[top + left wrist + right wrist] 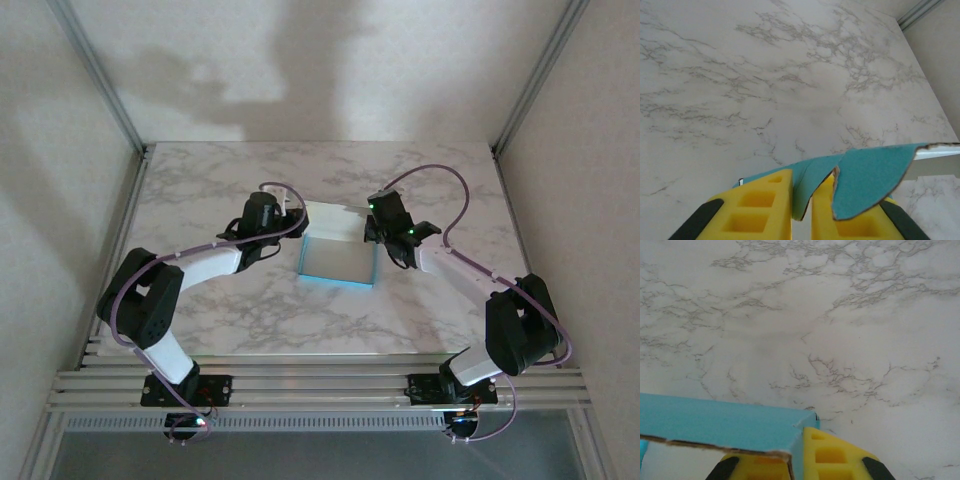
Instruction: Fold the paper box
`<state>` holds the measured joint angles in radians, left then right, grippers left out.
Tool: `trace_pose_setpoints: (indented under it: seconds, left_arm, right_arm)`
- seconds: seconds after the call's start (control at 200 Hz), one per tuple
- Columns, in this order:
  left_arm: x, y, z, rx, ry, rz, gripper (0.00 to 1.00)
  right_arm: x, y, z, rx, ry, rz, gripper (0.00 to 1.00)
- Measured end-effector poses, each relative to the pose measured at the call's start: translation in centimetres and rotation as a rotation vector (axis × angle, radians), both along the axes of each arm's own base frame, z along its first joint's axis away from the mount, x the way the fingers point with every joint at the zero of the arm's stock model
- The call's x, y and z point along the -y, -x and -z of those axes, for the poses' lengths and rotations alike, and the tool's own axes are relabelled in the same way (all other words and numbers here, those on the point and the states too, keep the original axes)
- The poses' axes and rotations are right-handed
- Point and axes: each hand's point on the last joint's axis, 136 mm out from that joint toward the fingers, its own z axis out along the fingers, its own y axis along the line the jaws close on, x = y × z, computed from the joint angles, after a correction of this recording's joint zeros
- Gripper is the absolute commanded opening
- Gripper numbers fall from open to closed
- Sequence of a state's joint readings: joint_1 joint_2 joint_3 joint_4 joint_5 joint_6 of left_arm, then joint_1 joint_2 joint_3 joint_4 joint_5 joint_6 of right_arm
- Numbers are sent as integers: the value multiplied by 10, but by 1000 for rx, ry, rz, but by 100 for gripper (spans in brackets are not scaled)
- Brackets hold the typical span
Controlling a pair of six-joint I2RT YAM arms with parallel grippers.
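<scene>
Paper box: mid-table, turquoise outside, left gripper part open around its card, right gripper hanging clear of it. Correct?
No. The right gripper is not clear of it: the right wrist view shows its yellow fingers shut on a turquoise wall of the paper box near a corner. The rest stands: mid-table, turquoise outside, left gripper part open around its card.

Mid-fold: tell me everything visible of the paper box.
The paper box is thin card, turquoise on its outer faces, pale inside, with rough brownish cut edges. It sits on the table as a shallow open rectangle, walls raised, a white flap at its far side. The left gripper is part open around a turquoise flap at its far-left corner; the right gripper clamps its far-right wall.
</scene>
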<state>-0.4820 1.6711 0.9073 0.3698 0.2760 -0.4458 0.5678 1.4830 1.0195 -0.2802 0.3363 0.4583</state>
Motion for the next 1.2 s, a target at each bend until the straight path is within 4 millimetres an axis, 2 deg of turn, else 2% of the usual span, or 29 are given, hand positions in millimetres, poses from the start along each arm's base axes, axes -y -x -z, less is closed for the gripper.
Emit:
trace_pose_setpoints:
  seconds: [0.28,0.375,0.541,0.631,0.881,1.201]
  left_arm:
    - [-5,2,8,10,-70,49,28]
    - [-12,0,8,10,-97,72,29]
    - [-23,-12,-2,35,-122,101,27]
    - [-22,-14,-6,44,-130,131,27]
    - [-9,-4,-2,29,-151,257,27]
    - [-10,-11,5,13,-187,250,27]
  right_arm:
    - [-6,2,3,-17,27,-85,4]
    - [-8,3,3,-23,49,-132,4]
    - [-14,2,2,-29,84,-203,4]
    - [-15,3,2,-33,99,-228,4]
    - [-18,0,3,-45,116,-262,5]
    - [-18,-2,6,-67,136,-283,6]
